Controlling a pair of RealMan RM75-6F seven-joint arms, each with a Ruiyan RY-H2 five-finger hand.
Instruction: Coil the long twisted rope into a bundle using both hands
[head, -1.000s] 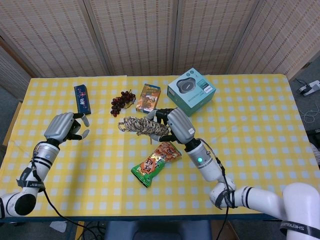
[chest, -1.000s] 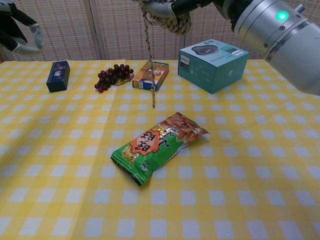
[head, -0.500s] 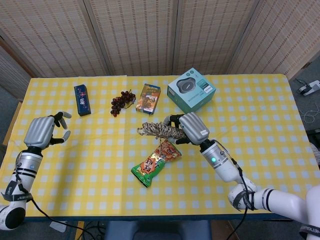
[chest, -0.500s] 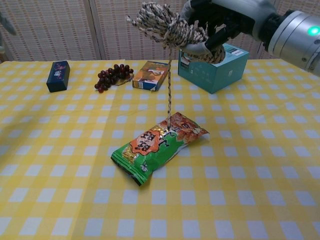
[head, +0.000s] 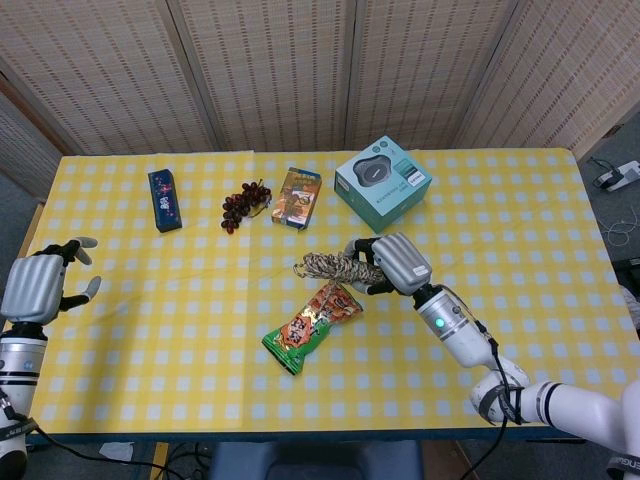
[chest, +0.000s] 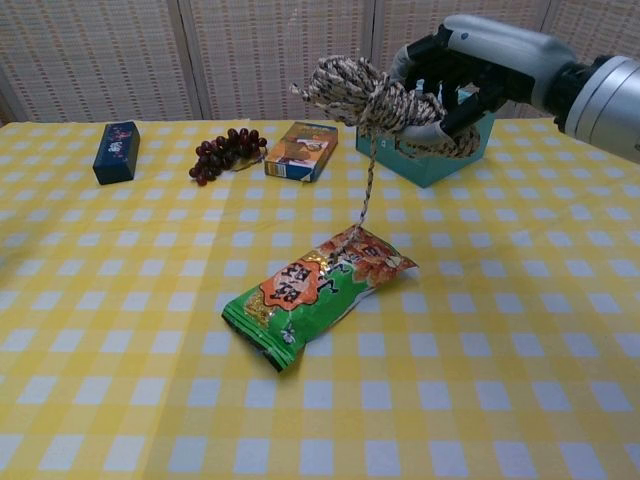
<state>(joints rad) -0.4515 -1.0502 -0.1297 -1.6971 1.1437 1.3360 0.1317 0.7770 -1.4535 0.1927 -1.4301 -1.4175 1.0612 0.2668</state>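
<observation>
1. The rope (chest: 375, 95) is wound into a bundle and held in the air above the table (head: 520, 215), over the space between the snack bag (chest: 315, 290) and the teal box (head: 383, 183).
2. One loose end of the rope hangs straight down from the bundle; in the chest view its tip reaches the upper edge of the snack bag, though whether it touches cannot be told.
3. The right hand (chest: 470, 75) grips the bundle at its right end, fingers curled round the coils, with the rest of the bundle sticking out to the left of the hand.
4. In the head view the right hand (head: 395, 265) and the rope (head: 335, 266) sit just above the bag's orange end.
5. The left hand (head: 38, 285) is well apart from the rope, at the table's left edge, holding nothing, its fingers loosely spread. It shows in the head view only.
6. The snack bag lies flat and slanted on the yellow checked cloth, green end nearer the robot.
7. Along the far side of the table, from left to right, lie a dark blue box (head: 164, 199), a bunch of grapes (head: 243, 204), a small orange carton (head: 297, 197) and the teal box.
8. A woven screen (head: 300, 70) stands behind the table.
</observation>
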